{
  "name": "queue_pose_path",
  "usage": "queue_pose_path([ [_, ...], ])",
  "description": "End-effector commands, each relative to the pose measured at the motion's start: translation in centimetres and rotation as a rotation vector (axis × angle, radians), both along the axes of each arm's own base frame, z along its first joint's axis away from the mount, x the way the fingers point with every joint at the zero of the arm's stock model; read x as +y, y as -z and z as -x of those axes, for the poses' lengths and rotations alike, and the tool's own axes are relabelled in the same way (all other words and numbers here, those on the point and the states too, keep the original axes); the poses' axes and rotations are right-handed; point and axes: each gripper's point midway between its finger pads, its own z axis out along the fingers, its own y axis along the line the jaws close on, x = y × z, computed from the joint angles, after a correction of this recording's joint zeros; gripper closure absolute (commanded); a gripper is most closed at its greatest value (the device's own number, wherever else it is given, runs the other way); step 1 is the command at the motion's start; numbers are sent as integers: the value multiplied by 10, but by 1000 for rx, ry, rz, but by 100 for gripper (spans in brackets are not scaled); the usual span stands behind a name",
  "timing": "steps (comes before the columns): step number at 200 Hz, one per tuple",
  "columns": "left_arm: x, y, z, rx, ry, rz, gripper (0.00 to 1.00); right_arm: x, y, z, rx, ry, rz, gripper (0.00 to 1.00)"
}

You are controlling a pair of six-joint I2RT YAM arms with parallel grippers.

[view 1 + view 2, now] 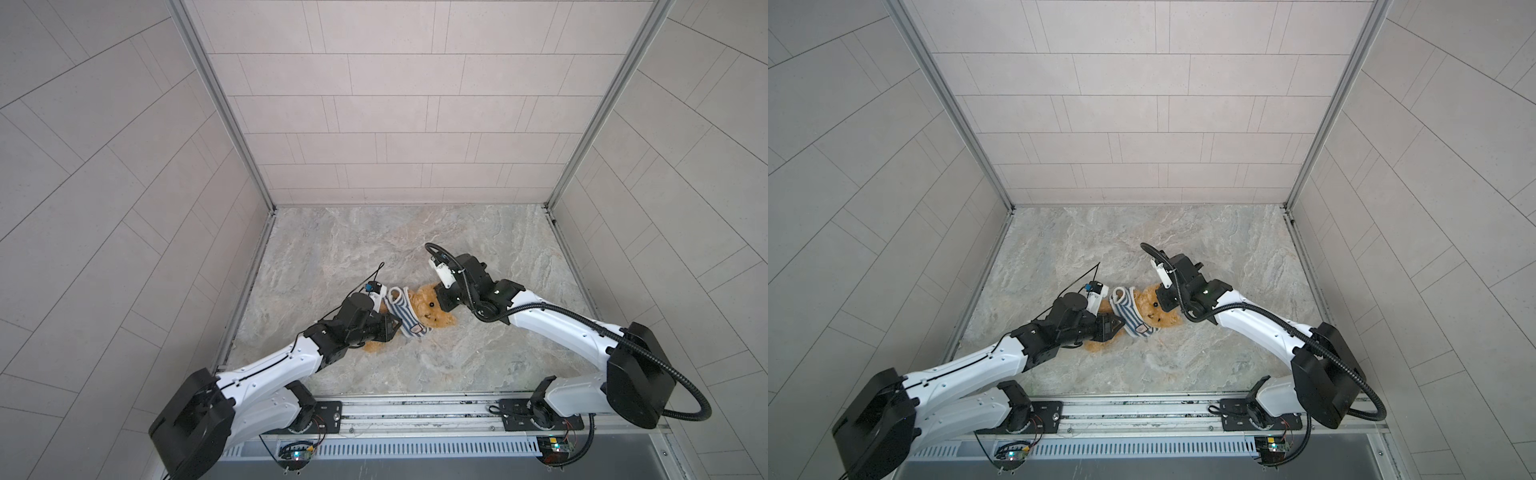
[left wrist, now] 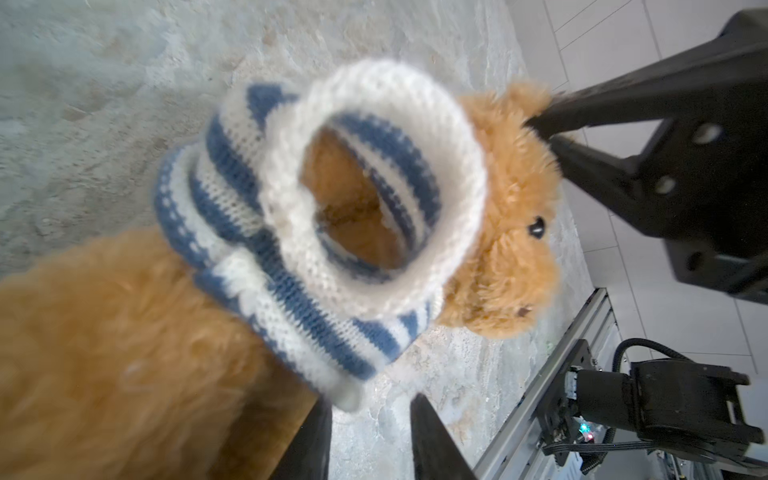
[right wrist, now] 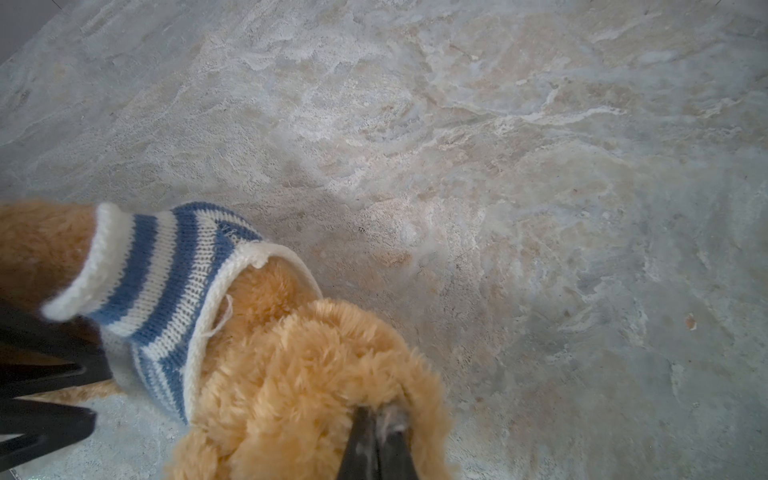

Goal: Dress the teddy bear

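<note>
The teddy bear [image 1: 432,311] [image 1: 1153,311] lies on the marble-patterned tabletop [image 1: 415,249], around the middle of it between the two arms. Its head points toward the right arm and its legs toward the left one. It is a small, shaggy plush of golden-brown colour with a black bead eye and a dark nose, and in both top views its face is turned upward.

A knitted blue-and-white striped sweater [image 1: 405,315] [image 1: 1128,316] is bunched around its torso, and a little badge shows near the hem. In the left wrist view the sweater [image 2: 232,216] has a white ribbed opening that stands up and gapes, with tan fur visible through the ring. I can't say which opening it is. Bare fur of the lower body sticks out below the hem. In the right wrist view the white-edged collar of the sweater [image 3: 166,286] sits round the neck of the bear [image 3: 299,374].

The right gripper [image 1: 438,296] [image 1: 1160,298] [image 3: 374,419] is pinched together on the fluffy fur at the top of the head, by an ear, and wisps of fur are caught between its tips. From the left wrist camera those tips [image 2: 540,124] are sunk in the fur above the bear's [image 2: 511,232] eye.

The left gripper [image 1: 395,327] [image 1: 1119,328] [image 2: 370,436] sits at the sweater's lower edge with its fingers apart. Bare table shows in the gap and nothing is plainly clamped there.
</note>
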Motion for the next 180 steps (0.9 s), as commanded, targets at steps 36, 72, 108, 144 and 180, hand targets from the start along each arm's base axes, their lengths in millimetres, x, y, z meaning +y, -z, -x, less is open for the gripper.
queue_pose_path([
  [36,-17,-2,-21,-25,-28,49,80,0,3,-4,5,-14,14,100],
  [72,-19,-5,-18,-31,-16,57,95,-2,4,-4,-1,-23,26,100],
  [108,-15,-9,-14,-34,-10,51,100,-5,4,-4,-6,-23,40,100],
  [144,3,-6,-6,-29,-22,36,100,-17,8,-5,2,-1,65,100],
  [180,19,-4,6,-21,-22,41,100,-25,3,-7,-18,20,78,100],
])
